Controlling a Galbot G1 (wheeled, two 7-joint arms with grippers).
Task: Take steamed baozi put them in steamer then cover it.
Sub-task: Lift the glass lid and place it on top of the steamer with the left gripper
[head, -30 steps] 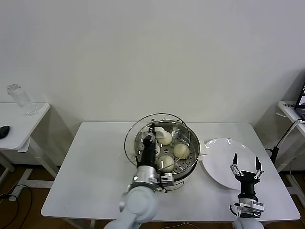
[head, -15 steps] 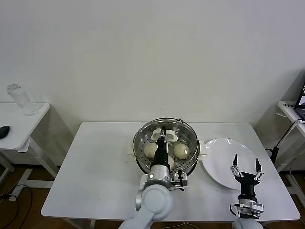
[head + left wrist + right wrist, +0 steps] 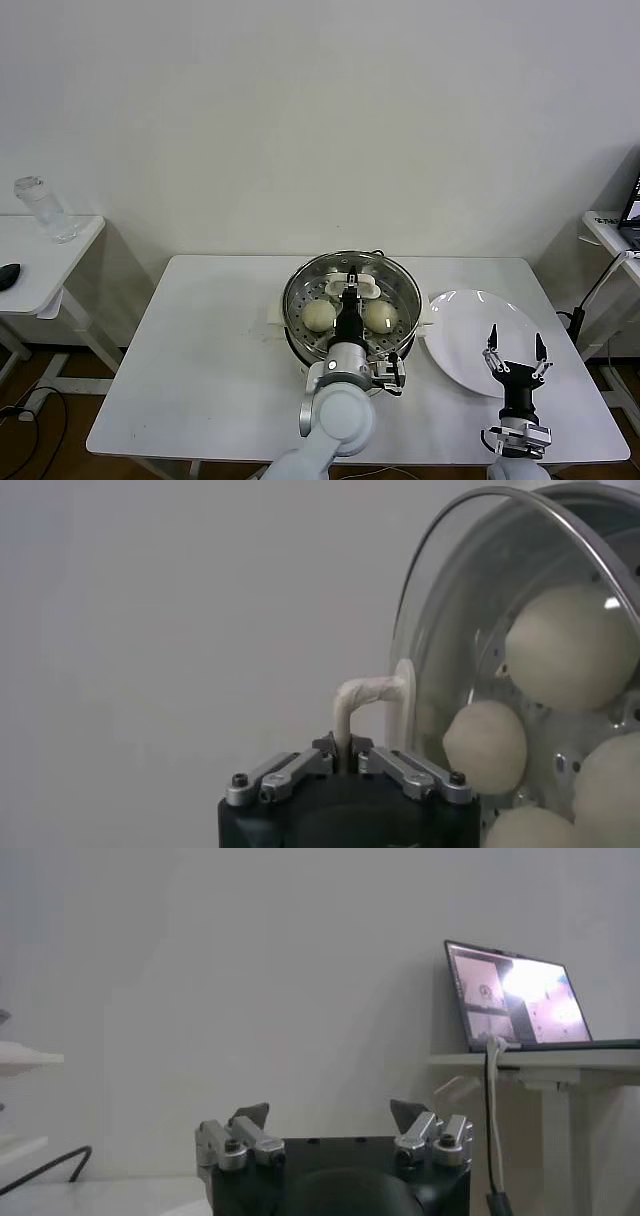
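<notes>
— So where are we, do you reckon?

— Covering, I'd say. The left gripper [image 3: 349, 290] is over the middle of the steamer [image 3: 300, 322], its fingers pressed together on the cream handle of the cover [image 3: 480, 600]. In the left wrist view the handle loop sits right between the closed fingers, with the glass just beyond it.

— And the steamed baozi [image 3: 318, 316]?

— Inside the basket, under the glass. I can make out one at about eight o'clock and one at five o'clock of the handle; the arm hides the rest from the head view, though the wrist view shows four pale rounds through the lid.

— Is the lid down?

— It looks level over the rim, but I can't tell whether it rests all round. Next, I'd think, it wants settling square on the rim, then the fingers letting go and lifting clear.

— The other arm?

— The right gripper [image 3: 514, 354] waits at four o'clock of the pot, fingers spread, holding nothing, over the near edge of the white plate [image 3: 460, 330].
</notes>
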